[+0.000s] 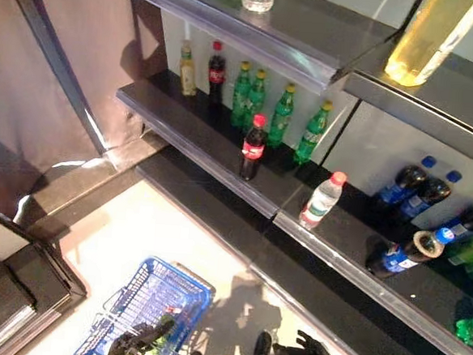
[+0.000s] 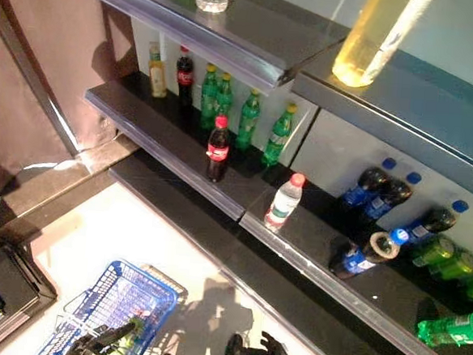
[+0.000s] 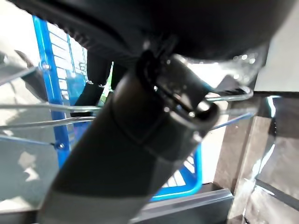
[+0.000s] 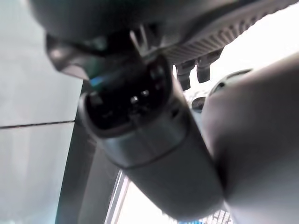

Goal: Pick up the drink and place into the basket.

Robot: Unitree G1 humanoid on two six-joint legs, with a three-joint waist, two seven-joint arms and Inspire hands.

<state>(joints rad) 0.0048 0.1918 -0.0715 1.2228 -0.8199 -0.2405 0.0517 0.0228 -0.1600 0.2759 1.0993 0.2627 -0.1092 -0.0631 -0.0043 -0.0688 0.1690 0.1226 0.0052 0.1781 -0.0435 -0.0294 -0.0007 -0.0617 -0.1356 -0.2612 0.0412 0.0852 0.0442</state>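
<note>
The left hand (image 1: 140, 340) curls its fingers round the wire handle of the blue basket (image 1: 160, 290), low on the floor. The right hand (image 1: 305, 354) hangs beside it with fingers loosely spread, holding nothing. The drinks stand well above on the dark shelf (image 1: 214, 156): a cola bottle (image 1: 253, 148) near its front edge, green bottles (image 1: 281, 116) behind, a water bottle (image 1: 323, 200) to the right.

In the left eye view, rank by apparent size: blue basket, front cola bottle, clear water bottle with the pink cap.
1. Basket, largest, though it is farther from the camera.
2. Cola bottle.
3. Water bottle, close to the cola; it leans away, so unsure.
</note>
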